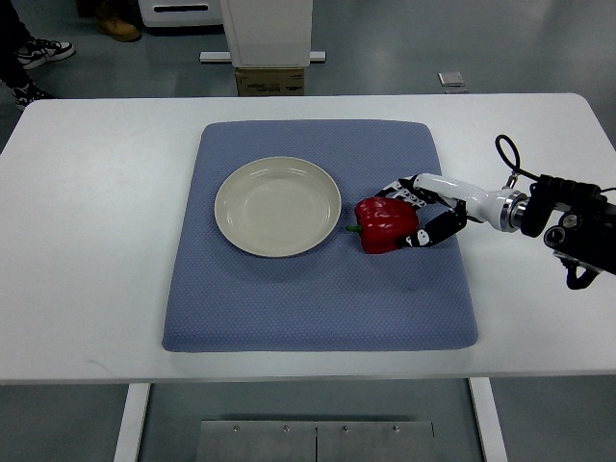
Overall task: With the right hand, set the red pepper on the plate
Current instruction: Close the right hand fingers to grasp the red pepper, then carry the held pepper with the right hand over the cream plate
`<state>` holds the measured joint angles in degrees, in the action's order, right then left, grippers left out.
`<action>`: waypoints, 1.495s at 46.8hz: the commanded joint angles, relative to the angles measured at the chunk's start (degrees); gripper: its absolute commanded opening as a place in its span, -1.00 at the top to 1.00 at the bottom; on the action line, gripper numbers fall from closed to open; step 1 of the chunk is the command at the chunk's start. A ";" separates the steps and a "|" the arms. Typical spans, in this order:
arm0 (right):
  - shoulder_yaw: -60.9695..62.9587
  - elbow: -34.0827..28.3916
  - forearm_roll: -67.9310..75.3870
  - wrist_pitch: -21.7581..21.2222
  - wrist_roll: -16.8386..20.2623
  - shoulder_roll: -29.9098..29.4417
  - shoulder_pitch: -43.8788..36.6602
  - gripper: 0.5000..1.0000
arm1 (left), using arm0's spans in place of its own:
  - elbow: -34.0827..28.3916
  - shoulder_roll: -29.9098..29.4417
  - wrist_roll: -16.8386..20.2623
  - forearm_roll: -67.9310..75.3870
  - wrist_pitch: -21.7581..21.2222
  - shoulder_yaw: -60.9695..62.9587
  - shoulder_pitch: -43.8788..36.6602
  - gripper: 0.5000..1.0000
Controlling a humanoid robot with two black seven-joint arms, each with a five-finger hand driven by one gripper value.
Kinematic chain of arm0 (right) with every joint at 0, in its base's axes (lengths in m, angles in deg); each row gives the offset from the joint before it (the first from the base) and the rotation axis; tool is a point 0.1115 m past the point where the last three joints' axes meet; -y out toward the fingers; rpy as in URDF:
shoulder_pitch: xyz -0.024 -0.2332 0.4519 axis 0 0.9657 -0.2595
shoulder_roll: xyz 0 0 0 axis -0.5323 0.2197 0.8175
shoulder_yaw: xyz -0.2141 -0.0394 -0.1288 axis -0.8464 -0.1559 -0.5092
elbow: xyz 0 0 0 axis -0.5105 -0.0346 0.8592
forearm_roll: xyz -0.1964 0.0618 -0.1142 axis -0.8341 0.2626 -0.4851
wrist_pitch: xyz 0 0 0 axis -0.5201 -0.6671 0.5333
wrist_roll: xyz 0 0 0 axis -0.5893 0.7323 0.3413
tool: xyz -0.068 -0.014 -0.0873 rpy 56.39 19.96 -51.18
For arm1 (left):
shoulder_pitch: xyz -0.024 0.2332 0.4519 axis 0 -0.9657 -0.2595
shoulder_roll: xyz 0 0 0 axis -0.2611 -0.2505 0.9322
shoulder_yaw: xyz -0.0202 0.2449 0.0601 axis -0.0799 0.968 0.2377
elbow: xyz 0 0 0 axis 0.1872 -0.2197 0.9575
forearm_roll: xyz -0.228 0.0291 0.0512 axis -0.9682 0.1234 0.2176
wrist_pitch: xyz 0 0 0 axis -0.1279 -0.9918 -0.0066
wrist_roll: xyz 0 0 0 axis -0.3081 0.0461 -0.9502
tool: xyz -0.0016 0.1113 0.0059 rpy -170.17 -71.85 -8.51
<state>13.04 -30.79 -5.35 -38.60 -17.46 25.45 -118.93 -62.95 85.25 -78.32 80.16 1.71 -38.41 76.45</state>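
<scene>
A white tabletop [87,241] carries a blue-grey mat [318,308] across its middle. On the mat's left half sits a cream plate [277,206] — round and bare. Just right of the plate, touching or nearly touching its rim, lies the red pepper [387,223] on the mat, green stem pointing left. The right robot hand [421,214] reaches in from the right — its fingers curl around the pepper's right side, holding it.

floor [87,72]: grey, smooth | table [96,241]: white, rounded corners | white cabinet base [265,34] beyond far edge | cardboard box [270,82] beneath it
</scene>
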 commanded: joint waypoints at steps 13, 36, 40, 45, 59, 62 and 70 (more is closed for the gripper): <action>0.59 0.07 0.80 0.00 1.10 0.13 -2.80 1.00 | 0.00 0.00 0.00 0.00 0.00 0.01 0.00 -1.00; 6.12 1.03 1.07 -0.08 5.93 -2.59 -4.30 1.00 | 0.00 0.00 0.00 0.00 0.00 0.01 0.00 -1.00; 6.12 1.03 1.33 0.00 6.63 -3.74 -4.30 1.00 | 0.00 0.00 0.00 0.00 0.00 0.01 0.00 -1.00; 7.17 1.12 1.94 0.00 8.04 -5.67 -4.56 1.00 | 0.00 0.00 0.00 0.00 0.00 0.01 0.00 -1.00; 11.75 1.12 2.30 -0.09 12.96 -9.89 -4.47 1.00 | 0.00 0.00 0.00 0.00 0.00 0.01 0.00 -1.00; 11.92 1.12 2.30 0.00 13.66 -10.68 -4.56 1.00 | 0.00 0.00 0.00 0.00 0.00 0.01 0.00 -1.00; 12.98 1.91 3.79 0.00 15.51 -12.79 -4.91 1.00 | 0.00 0.00 0.00 0.00 0.00 0.01 0.00 -1.00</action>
<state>25.95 -29.51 -2.37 -38.58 -2.41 13.38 -123.83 -62.95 85.25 -78.32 80.16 1.72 -38.40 76.45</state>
